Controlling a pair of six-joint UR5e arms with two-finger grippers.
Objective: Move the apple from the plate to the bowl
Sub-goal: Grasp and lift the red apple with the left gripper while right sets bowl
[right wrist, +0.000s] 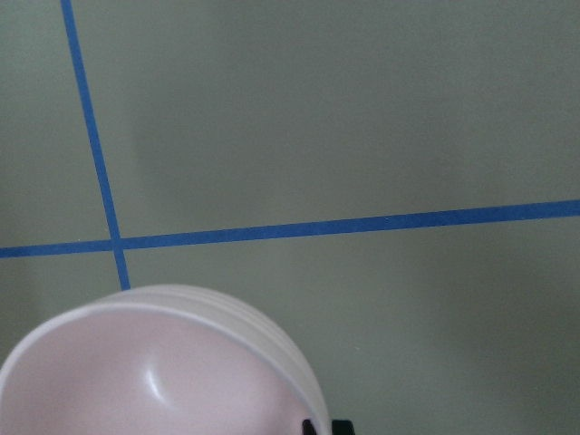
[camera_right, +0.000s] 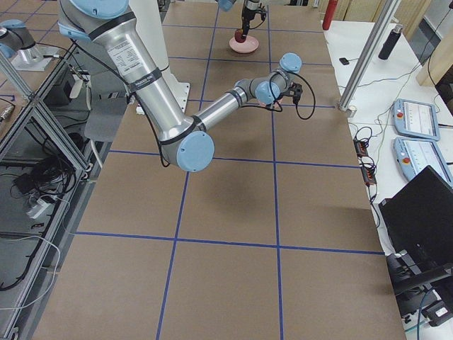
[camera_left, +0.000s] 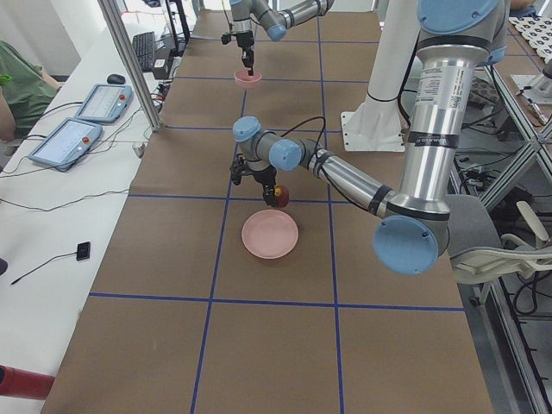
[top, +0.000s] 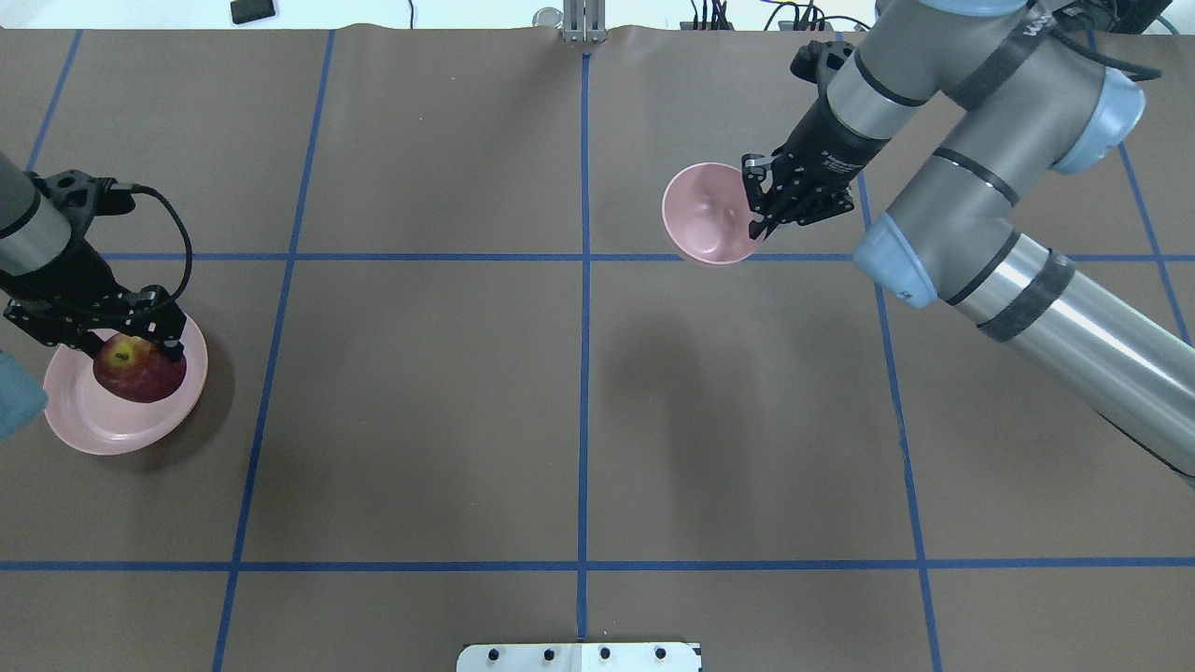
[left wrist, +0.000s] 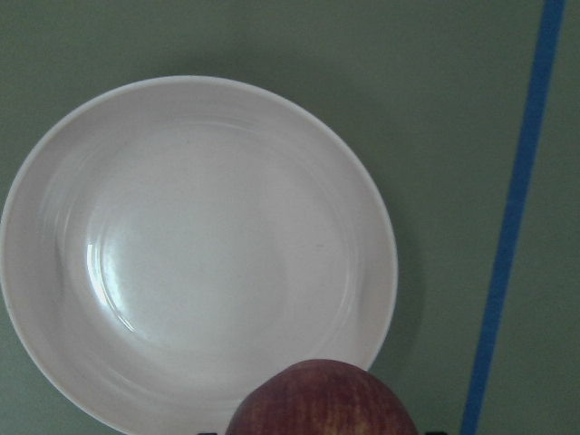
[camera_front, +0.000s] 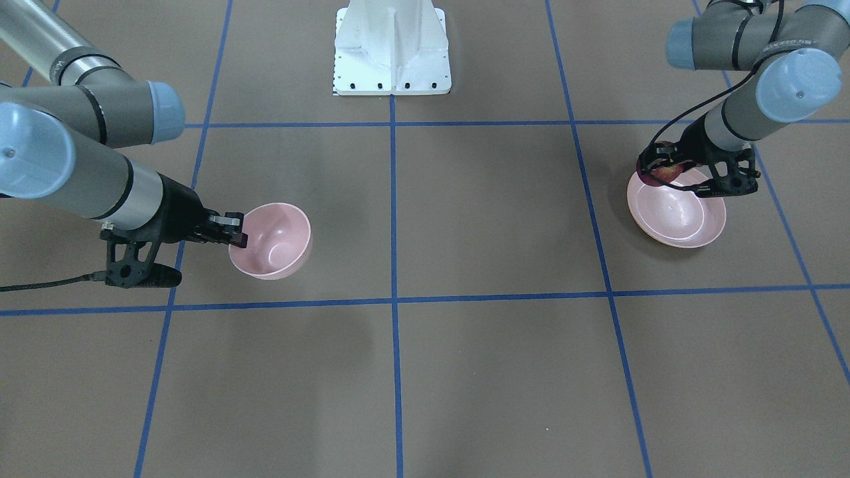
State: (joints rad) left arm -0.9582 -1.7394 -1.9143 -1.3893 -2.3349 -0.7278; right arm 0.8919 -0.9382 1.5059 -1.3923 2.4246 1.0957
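Observation:
The dark red apple (top: 140, 371) is held in my left gripper (top: 131, 353), which is shut on it, a little above the near rim of the pale pink plate (top: 89, 420). In the left wrist view the plate (left wrist: 195, 254) is bare and the apple (left wrist: 322, 399) sits at the bottom edge. In the front view the apple (camera_front: 664, 171) hangs over the plate (camera_front: 677, 216). My right gripper (top: 758, 203) is shut on the rim of the small pink bowl (top: 707, 213), far to the right. The bowl (camera_front: 272, 240) is tilted in the grip. It also shows in the right wrist view (right wrist: 154, 372).
The brown table is marked with a grid of blue tape (top: 584, 373). The white robot base (camera_front: 392, 50) stands at the table's robot-side edge. A black cable (top: 173, 224) loops from the left wrist. Control tablets (camera_left: 82, 121) lie on a side bench.

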